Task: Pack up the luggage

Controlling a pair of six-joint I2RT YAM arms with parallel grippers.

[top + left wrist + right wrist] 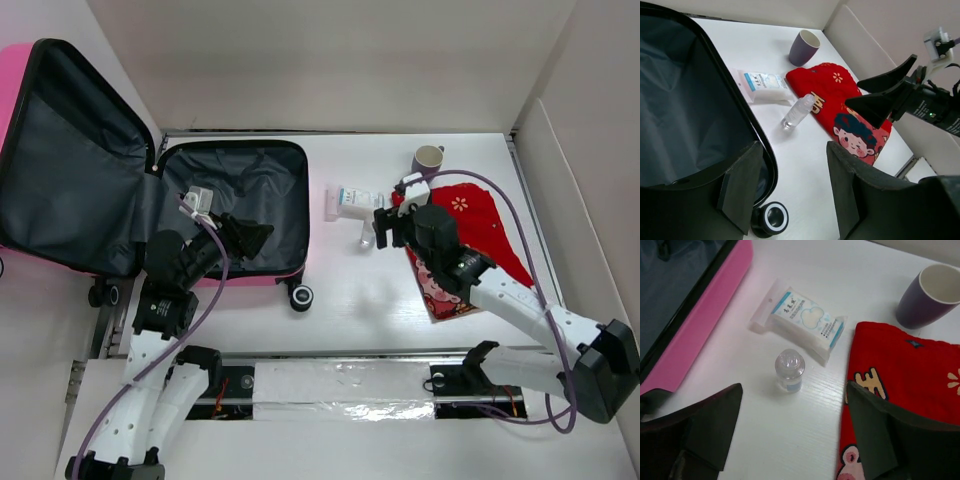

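The pink luggage (250, 200) lies open at the left, its dark grey lining empty and its lid (70, 170) leaning back. My left gripper (252, 236) is open and empty over the case's right near edge (757, 145); in the left wrist view (795, 185) its jaws straddle the rim and bare table. My right gripper (384, 228) is open and empty above a small clear bottle (367, 240). In the right wrist view (795, 425) the bottle (789, 370) stands upright just ahead of the jaws. The bottle also shows in the left wrist view (797, 112).
A white tissue pack (350, 203) (802, 322) lies beside the case. A purple cup (428, 158) (930, 295) stands at the back. A red cartoon-print cloth (470, 235) (910, 380) lies at the right. A black case wheel (771, 219) sits near my left jaws. White walls enclose the table.
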